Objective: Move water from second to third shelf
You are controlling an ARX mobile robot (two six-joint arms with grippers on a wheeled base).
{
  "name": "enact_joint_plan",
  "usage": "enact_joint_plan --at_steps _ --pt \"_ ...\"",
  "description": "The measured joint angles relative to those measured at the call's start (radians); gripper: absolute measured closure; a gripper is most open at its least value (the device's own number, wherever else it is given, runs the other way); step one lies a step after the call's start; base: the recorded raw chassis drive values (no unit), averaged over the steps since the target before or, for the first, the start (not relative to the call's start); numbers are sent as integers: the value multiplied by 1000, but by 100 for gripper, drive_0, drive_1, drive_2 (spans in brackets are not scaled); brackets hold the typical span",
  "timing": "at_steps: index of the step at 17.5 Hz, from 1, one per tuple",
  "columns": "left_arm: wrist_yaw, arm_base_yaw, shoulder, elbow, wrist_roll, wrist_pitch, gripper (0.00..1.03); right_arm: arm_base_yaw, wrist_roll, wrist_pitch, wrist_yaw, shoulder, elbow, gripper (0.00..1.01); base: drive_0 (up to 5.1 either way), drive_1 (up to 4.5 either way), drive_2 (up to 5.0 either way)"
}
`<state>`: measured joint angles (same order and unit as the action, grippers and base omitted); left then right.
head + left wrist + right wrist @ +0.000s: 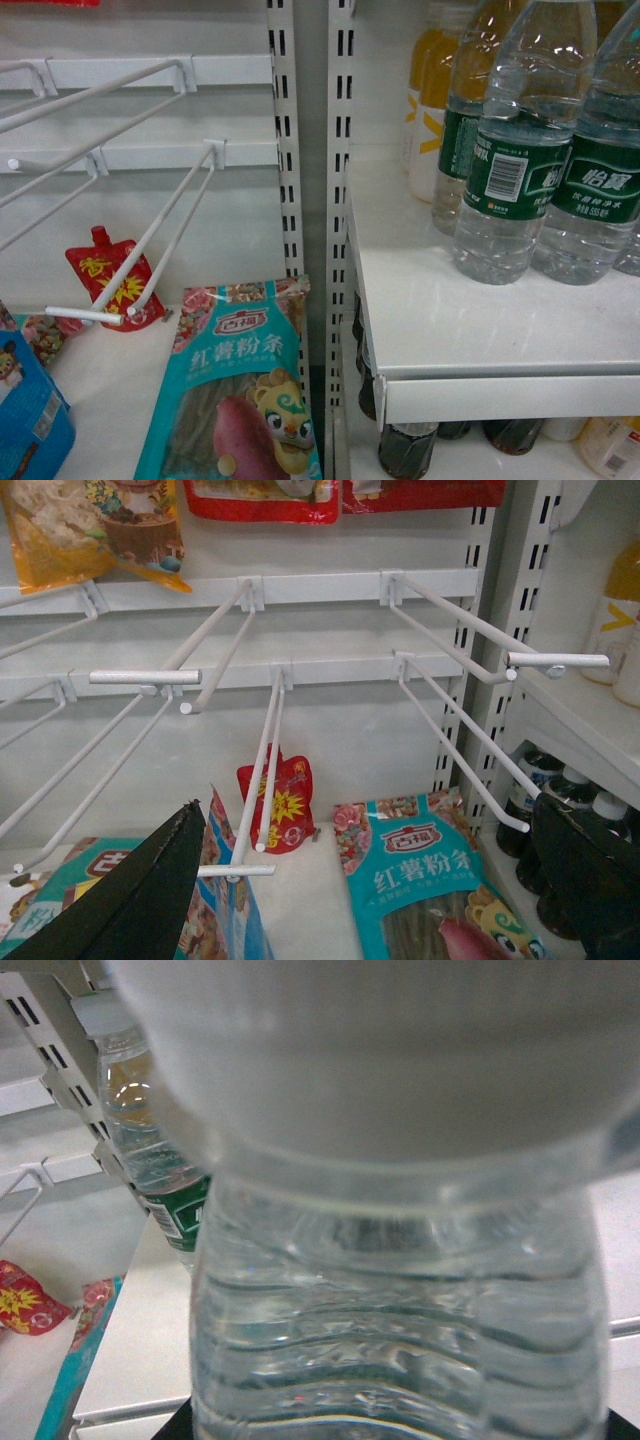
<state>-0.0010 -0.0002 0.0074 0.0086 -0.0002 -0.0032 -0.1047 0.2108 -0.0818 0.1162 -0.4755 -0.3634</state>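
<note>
A clear ribbed water bottle (400, 1310) fills the right wrist view, its white cap (380, 1050) close to the lens. My right gripper (395, 1432) shows only as dark slivers hugging the bottle's sides at the bottom edge, so it looks shut on it. Another green-labelled water bottle (150, 1150) stands behind on the white shelf (140, 1340). The head view shows water bottles (520, 150) standing together on the white shelf (480, 320); neither gripper appears there. My left gripper (360, 900) is open and holds nothing, low in front of the hook rack.
Yellow drink bottles (435, 90) stand behind the water. Dark cola bottles (405, 450) sit under the shelf. White wire hooks (440, 720) jut out of the left bay. Below them lie a teal noodle packet (420, 880), a red pouch (280, 800) and a blue box (30, 420).
</note>
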Motion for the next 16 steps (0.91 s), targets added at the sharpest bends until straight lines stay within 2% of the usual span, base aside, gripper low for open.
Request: enact_joint_plan --at_steps 3,5,6,7,9,13,16 --pt "0 0 0 0 0 0 5 0 0 -1 0 0 0 58 0 0 0" --pt "0 0 0 0 0 0 5 6 -19 -95 16 2 -24 58 0 0 0" --pt "0 0 0 0 0 0 5 20 -22 -91 0 0 -28 58 0 0 0" --pt "0 0 0 0 0 0 5 37 -27 -60 -17 -11 -39 58 0 0 0" --pt "0 0 0 0 0 0 5 60 -42 22 -19 -74 -72 58 0 0 0" --pt "0 0 0 0 0 0 5 55 -73 204 -55 -291 -81 58 0 0 0" --pt "0 0 0 0 0 0 5 103 -81 314 -81 -447 -94 58 0 0 0"
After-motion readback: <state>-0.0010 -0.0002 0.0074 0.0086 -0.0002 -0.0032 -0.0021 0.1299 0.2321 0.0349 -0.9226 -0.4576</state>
